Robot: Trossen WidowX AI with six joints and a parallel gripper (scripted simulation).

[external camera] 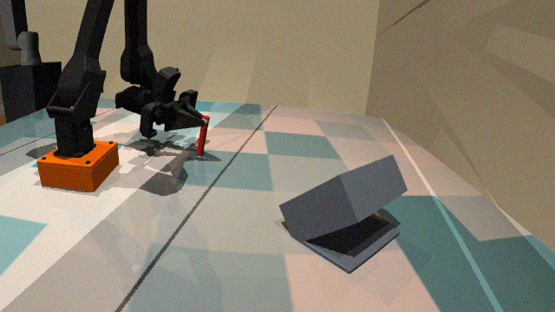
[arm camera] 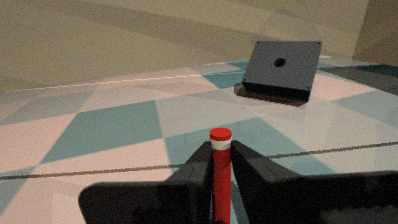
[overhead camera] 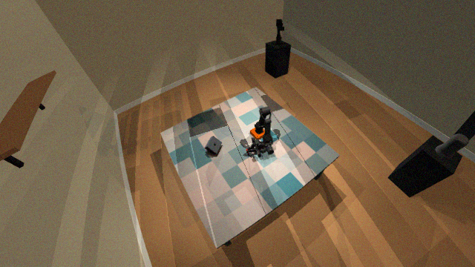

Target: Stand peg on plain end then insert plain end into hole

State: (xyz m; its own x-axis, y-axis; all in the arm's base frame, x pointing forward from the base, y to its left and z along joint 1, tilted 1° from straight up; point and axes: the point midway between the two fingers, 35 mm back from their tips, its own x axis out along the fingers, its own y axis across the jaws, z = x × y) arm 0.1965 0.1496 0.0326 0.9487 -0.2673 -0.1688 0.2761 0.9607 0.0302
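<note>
The red peg (external camera: pixel 202 139) (arm camera: pixel 221 185) is near upright, leaning slightly in the exterior view, with its white band near the top. Its plain lower end is at or just above the table (external camera: pixel 234 212); a small gap cannot be told. My gripper (external camera: pixel 205 123) (arm camera: pixel 220 147) is shut on the peg near the banded end, coming in from the side with its fingers low and close to level. The grey sloped panel (external camera: pixel 312 208) (arm camera: pixel 260 62) (overhead camera: pixel 214 144) stands apart from the peg. Its dark hole (arm camera: pixel 280 62) shows in the wrist view; the exterior camera sees the panel's back and side.
The arm's orange base (external camera: pixel 69 173) (overhead camera: pixel 257 133) stands on the table behind the gripper. The panel's base plate (external camera: pixel 351 265) rests on the table under the raised sloped part. Black pedestals (overhead camera: pixel 277 59) (overhead camera: pixel 423 167) stand on the floor away from the table.
</note>
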